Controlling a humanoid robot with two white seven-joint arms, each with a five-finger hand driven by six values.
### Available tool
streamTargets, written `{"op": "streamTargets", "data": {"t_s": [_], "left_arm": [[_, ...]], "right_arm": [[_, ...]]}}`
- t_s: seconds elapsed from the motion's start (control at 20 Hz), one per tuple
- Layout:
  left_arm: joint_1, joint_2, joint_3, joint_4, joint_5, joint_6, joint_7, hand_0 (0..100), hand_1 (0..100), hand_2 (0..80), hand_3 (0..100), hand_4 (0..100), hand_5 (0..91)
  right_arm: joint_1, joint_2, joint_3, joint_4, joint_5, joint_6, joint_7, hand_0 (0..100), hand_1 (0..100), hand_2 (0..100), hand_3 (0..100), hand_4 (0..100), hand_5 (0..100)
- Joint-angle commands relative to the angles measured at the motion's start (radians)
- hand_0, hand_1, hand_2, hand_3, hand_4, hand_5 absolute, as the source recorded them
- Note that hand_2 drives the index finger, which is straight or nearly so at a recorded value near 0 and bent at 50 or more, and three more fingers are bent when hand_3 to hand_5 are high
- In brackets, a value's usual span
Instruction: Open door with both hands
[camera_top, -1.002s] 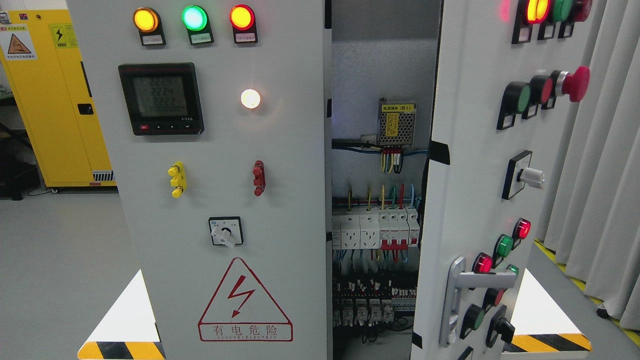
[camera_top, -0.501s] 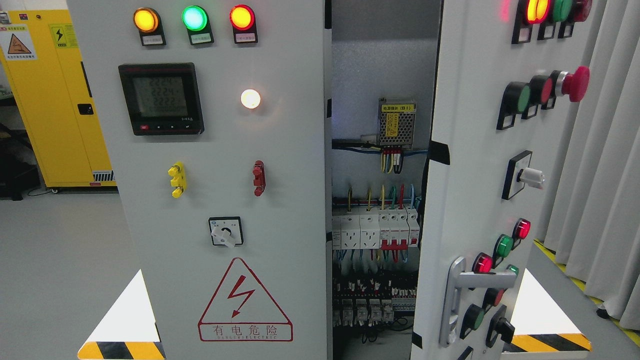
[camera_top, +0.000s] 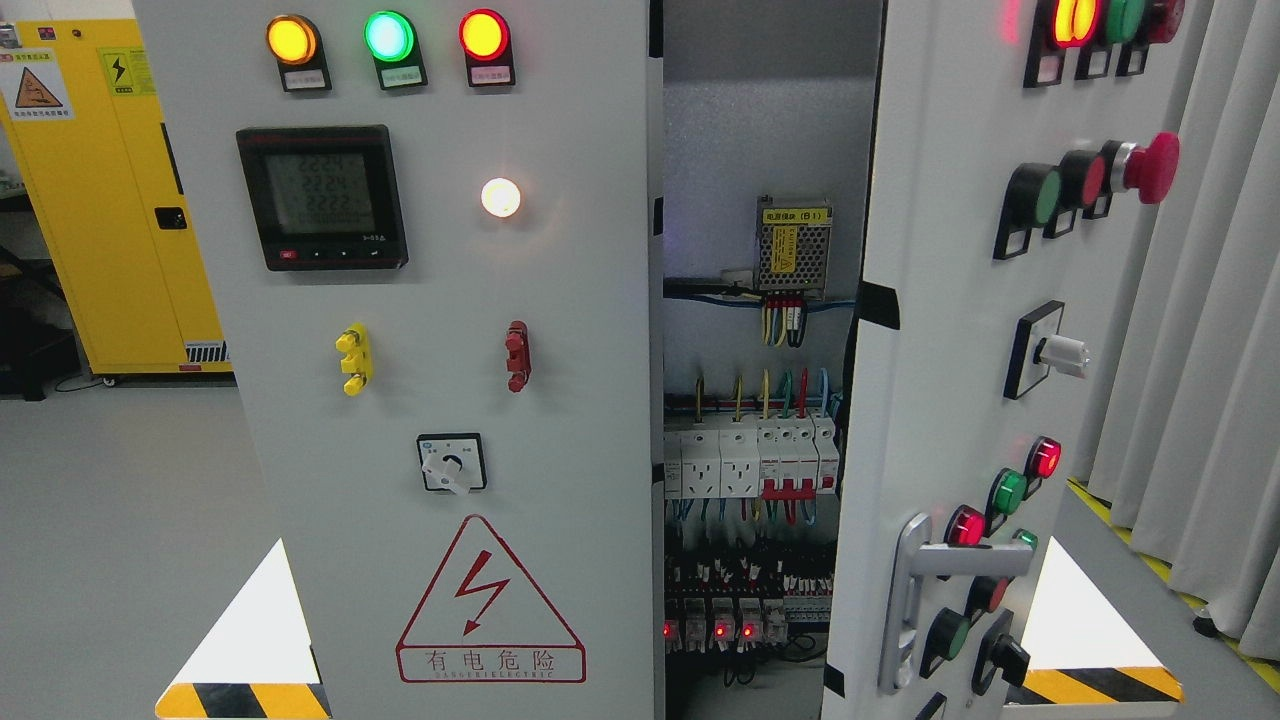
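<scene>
1. Robot hands: neither the left nor the right shows anywhere in the head view, so whether the fingers are spread, curled or holding anything cannot be told.
2. Right door (camera_top: 950, 330): swung partly open, standing edge-on toward the camera and tilted away to the right. Its silver handle (camera_top: 925, 590) sits low on the panel, untouched.
3. Left door (camera_top: 440, 400): flat to the camera, closed against the cabinet frame.
4. Gap between the doors: shows the cabinet inside, with a small perforated power unit (camera_top: 794, 244) above, a row of white breakers (camera_top: 750, 460) at mid height and dark relays (camera_top: 735, 620) below.
5. Change from half a second ago: three small red lights now glow on the relays; they were dark before. Both doors stand as they did.
6. Left door fittings: amber lamp (camera_top: 291, 39), green lamp (camera_top: 389, 35), red lamp (camera_top: 484, 34), black meter (camera_top: 322, 197), lit white lamp (camera_top: 501, 197), yellow clip (camera_top: 353, 360), red clip (camera_top: 517, 356), rotary switch (camera_top: 451, 463), red triangle warning sign (camera_top: 490, 605).
7. Right door fittings: a red mushroom button (camera_top: 1150, 167), a white knob (camera_top: 1060, 352), and red and green lamps near the handle.
8. Room: grey floor (camera_top: 110, 540), yellow cabinet (camera_top: 110, 190) at far left, pale curtain (camera_top: 1200, 330) at right.
</scene>
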Motion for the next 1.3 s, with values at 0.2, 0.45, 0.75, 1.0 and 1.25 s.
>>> {"op": "streamTargets", "data": {"t_s": [0.2,0.45,0.75,1.0,1.25], "left_arm": [[-0.12,0.362,-0.11,-0.467,0.366,0.03,-0.161,0,0,0.0,0,0,0.0],[-0.285,0.491,-0.155,-0.468,0.513,0.076,-0.198,0,0,0.0,0,0,0.0],[-0.517,0.525,-0.225,-0.468,0.717,0.235,-0.198,0,0,0.0,0,0,0.0],[-0.676,0.527,-0.288,-0.465,0.727,0.261,-0.198,0,0,0.0,0,0,0.0],[-0.814,0.519,-0.308,-0.458,0.799,0.34,-0.198,0,0,0.0,0,0,0.0]], "right_arm": [[0.025,-0.001,0.005,-0.001,0.0,0.0,0.0,24,0,0,0,0,0],[0.025,-0.001,0.006,-0.001,0.0,0.0,0.0,24,0,0,0,0,0],[0.025,-0.002,0.006,-0.001,0.0,0.0,0.0,24,0,0,0,0,0],[0.025,-0.001,0.006,-0.001,0.0,0.0,0.0,24,0,0,0,0,0],[0.025,-0.002,0.006,-0.001,0.0,0.0,0.0,24,0,0,0,0,0]]}}
